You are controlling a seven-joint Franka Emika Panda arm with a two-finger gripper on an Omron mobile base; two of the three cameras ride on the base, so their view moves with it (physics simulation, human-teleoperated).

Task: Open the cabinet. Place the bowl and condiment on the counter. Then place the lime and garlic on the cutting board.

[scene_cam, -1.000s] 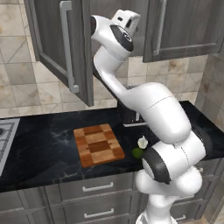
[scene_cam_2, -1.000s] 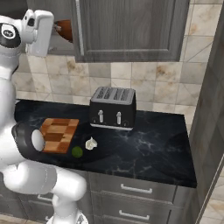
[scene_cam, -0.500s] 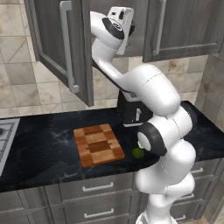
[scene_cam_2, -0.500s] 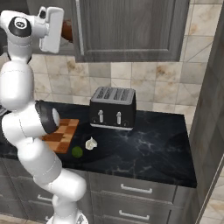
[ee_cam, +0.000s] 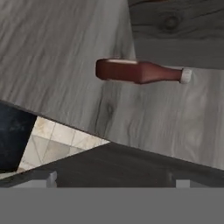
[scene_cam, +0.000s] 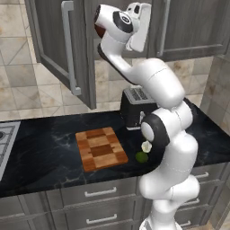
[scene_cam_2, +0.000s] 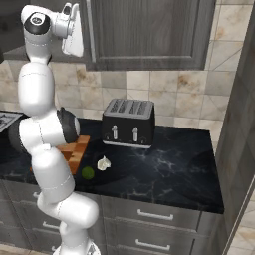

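**Entry: arm raised at the open cabinet, condiment bottle ahead**

- Gripper (scene_cam: 140,28): hanging high at the cabinet (scene_cam: 63,49) mouth, beside the swung-out door. Fingertips are not resolving, so whether the jaws are parted or closed I cannot tell; nothing is visibly being carried.
- Condiment bottle (ee_cam: 140,71): standing inside on the grey wood shelf, appearing sideways because the hand camera is rolled.
- Bowl (scene_cam: 99,31): a reddish-brown sliver is showing behind the wrist, presumably the bowl inside the cabinet.
- Lime (scene_cam: 142,157) and garlic (scene_cam: 146,146): lying just beside each other on the counter (scene_cam: 40,157), off the cutting board (scene_cam: 100,148), near its right edge.
- Toaster (scene_cam_2: 128,123): standing behind them.

Risks, as judged: a slim, narrow-based bottle is likely tipping if brushed by an off-centre finger; the wrist is risking contact with the door edge or cabinet frame.

Room: bare counter is lying left of the board and right of the toaster.
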